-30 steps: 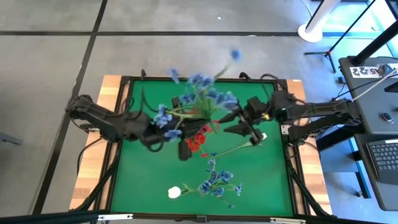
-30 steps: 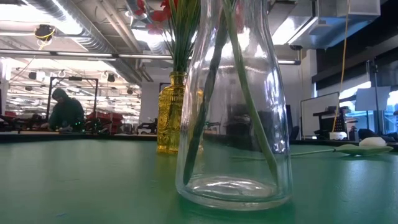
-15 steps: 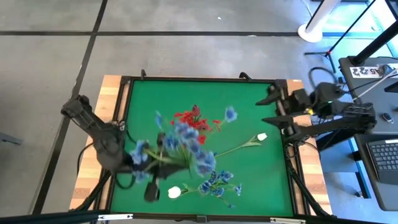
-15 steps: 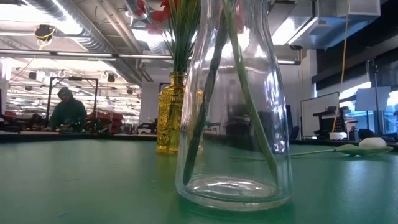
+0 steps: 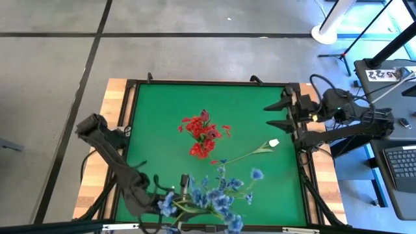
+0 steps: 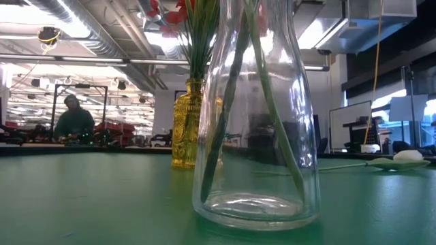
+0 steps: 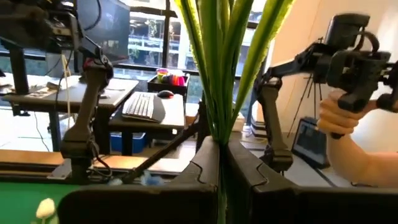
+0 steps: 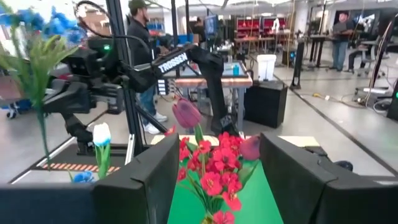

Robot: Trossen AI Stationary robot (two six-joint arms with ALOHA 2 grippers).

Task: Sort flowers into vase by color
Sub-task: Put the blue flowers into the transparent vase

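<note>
My left gripper [image 5: 168,203] hovers over the table's near edge, shut on a bunch of blue flowers [image 5: 205,203], whose blossoms show high up in the right wrist view [image 8: 37,28]. The red flowers [image 5: 205,134] stand in a yellow vase [image 6: 187,126] at the table's middle. In front of it a clear glass vase [image 6: 255,116] holds green stems. A white flower [image 5: 273,143] lies flat on the mat by its stem and bud. My right gripper [image 5: 272,115] waits open at the right edge, pointing toward the red flowers [image 8: 214,168]. My left gripper pinches the blue bunch's green stems [image 7: 221,134] together between its two fingers. The fingers are level and lie across the stems. The bunch stands roughly upright, its blossoms above the fingers, lifted clear of the table.
Pink buds [image 8: 186,115] rise among the red flowers. A white bud [image 8: 101,134] stands upright near the table's front. Beyond the table a person's hand [image 7: 339,118] grips a control arm, and other people stand in the room [image 6: 71,119].
My left gripper has swept the blue bunch from the table's middle, beside the right gripper, toward the near edge and somewhat down, staying shut on the stems. My right gripper has drawn back from the bunch to the table's right edge.
</note>
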